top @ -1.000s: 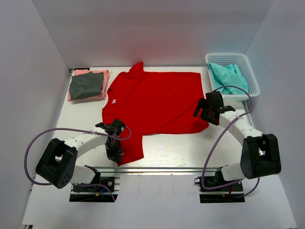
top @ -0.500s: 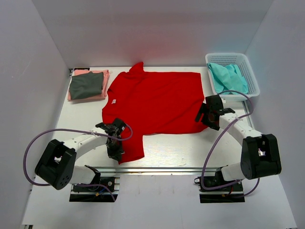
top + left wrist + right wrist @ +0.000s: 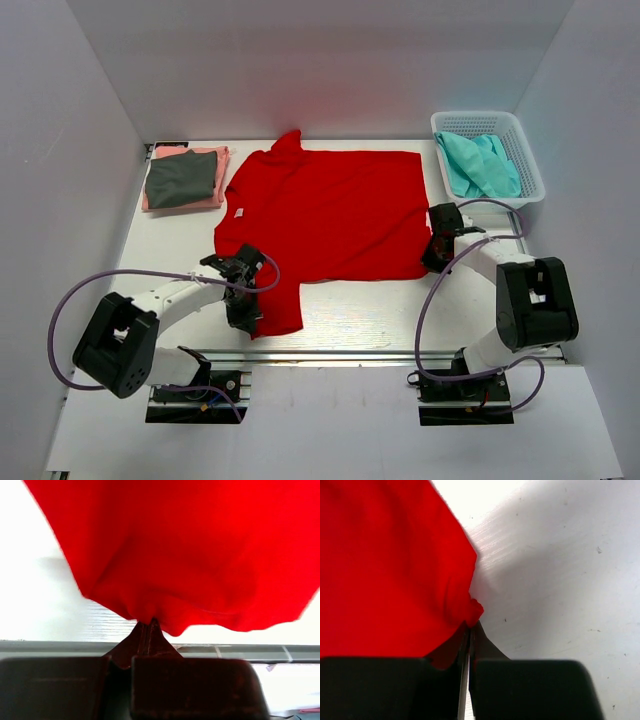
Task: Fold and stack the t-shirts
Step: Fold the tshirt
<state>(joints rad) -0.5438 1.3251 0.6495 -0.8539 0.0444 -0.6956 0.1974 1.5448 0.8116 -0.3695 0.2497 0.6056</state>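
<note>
A bright red t-shirt (image 3: 325,215) lies spread flat in the middle of the table. My left gripper (image 3: 243,305) is shut on the near-left sleeve edge; in the left wrist view the red fabric (image 3: 190,550) bunches at the closed fingertips of the left gripper (image 3: 148,625). My right gripper (image 3: 437,250) is shut on the shirt's near-right corner, and the right wrist view shows a pinched red fold (image 3: 475,610) at the tips of the right gripper (image 3: 471,625). At the back left a folded dark grey t-shirt (image 3: 181,178) rests on a folded salmon pink one (image 3: 208,153).
A white lattice basket (image 3: 478,122) stands at the back right with teal cloth (image 3: 480,165) in it. The table's near edge and metal rail (image 3: 225,650) run close in front of the left gripper. Grey walls enclose the table on three sides.
The right gripper has come down onto the shirt's near-right corner and gone from open to shut on it. The left gripper has stayed shut on the sleeve.
</note>
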